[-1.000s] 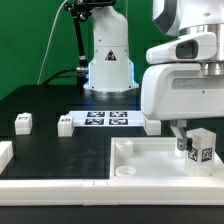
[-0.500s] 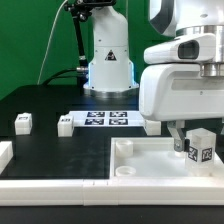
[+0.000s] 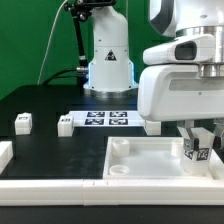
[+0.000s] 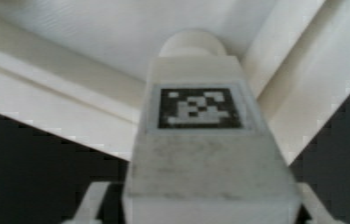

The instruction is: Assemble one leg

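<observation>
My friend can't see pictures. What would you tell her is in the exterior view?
A white robot gripper holds the leg, a small tagged block, over the exterior view's right side of a big white tray. Behind on the black table lie the marker board and three more small blocks.

Gripper point(image 3: 197, 140): at the exterior view's right, fingers closed on the leg, above the tray.
Leg point(image 3: 197, 150): white block, tags facing camera, its lower end at the tray's near right corner.
Tray point(image 3: 150, 172): large white square part, near right; round socket at its left corner.
Marker board point(image 3: 104, 119): flat, centre, far of tray.
Loose blocks: one point(image 3: 23, 122) far left, one point(image 3: 66, 125) just beside each end of the marker board.
</observation>
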Tool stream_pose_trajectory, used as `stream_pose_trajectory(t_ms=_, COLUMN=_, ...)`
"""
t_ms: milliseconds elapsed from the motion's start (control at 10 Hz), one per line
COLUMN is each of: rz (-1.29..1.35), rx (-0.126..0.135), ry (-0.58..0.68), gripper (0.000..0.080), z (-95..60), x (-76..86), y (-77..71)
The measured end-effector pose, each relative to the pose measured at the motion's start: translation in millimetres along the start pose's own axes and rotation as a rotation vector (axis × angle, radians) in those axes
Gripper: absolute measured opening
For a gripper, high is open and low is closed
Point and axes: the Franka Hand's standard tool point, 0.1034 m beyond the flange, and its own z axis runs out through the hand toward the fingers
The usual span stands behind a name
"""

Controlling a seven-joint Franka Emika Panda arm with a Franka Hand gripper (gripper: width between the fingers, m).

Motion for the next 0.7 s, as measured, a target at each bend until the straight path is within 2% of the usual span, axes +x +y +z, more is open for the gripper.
stream_pose_trajectory(t_ms=300, rz=0.336, rx=0.006, ry=-0.004, gripper=0.029, z=1.1, x=-0.5, y=0.8)
stream_pose_trajectory(t_ms=700, rz=0.773, rx=-0.01, ry=-0.014, gripper=0.029, z=1.5, x=-3.7, y=8.5)
